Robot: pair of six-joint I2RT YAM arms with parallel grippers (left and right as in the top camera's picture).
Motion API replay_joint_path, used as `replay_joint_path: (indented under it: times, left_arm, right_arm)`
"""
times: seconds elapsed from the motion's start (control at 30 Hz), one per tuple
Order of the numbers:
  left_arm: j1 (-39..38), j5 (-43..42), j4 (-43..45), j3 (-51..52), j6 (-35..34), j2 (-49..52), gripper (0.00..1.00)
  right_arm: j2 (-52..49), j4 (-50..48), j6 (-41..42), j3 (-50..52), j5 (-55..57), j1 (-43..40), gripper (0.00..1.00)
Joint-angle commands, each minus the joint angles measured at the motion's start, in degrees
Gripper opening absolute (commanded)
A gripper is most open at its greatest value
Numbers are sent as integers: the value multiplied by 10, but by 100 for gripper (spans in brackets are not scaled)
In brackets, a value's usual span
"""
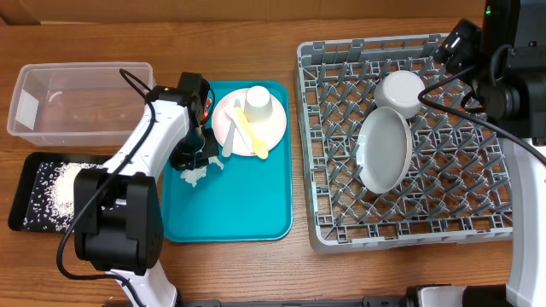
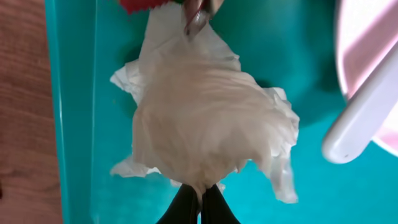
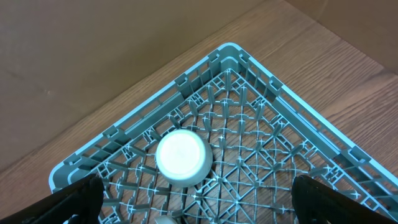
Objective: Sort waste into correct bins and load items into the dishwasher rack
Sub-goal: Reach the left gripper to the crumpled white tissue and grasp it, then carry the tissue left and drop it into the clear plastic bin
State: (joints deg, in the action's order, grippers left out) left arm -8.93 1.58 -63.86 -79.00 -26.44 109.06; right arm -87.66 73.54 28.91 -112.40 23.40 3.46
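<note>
One wood table [image 1: 256, 273] w/ teal tray [image 1: 247, 205]: L gripper [image 2: 200, 198] pinching napkin [image 2: 205, 118], R gripper [image 3: 196, 200] spread.

One pink plate [image 1: 273, 128], one grey plate [image 1: 384, 149], one bowl [image 1: 399, 92], one cup [image 1: 258, 102], one yellow spoon [image 1: 252, 135], one napkin [image 2: 205, 124], one rack [image 1: 461, 179].

The left arm [image 1: 141, 141] stretches forward from its base and folds at the wrist. Its gripper [image 1: 195, 160] points down, black fingers [image 2: 186, 205] pinched together on a white napkin [image 2: 208, 124]. The right arm [image 1: 512, 77] stands at the far right edge, its gripper [image 3: 198, 208] angled downward, fingers [image 3: 71, 200] spread wide apart.
</note>
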Motion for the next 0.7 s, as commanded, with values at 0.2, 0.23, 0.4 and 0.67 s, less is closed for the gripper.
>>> replay_joint_path:
  times: [0.2,0.23,0.4,0.67]
  left_arm:
    - [-1,10,-71,-77,2,-5,4]
    - [-1,10,-85,-94,3,-9,4]
    - [0,10,-162,-199,3,-26,4]
    - [45,66,-186,-350,2,-47,4]
  right_arm:
    - [-1,-2,2,-8,10,0,100]
    - [-1,-2,2,-8,10,0,100]
    - [-1,-2,2,-8,10,0,100]
    - [-1,-2,2,-8,10,0,100]
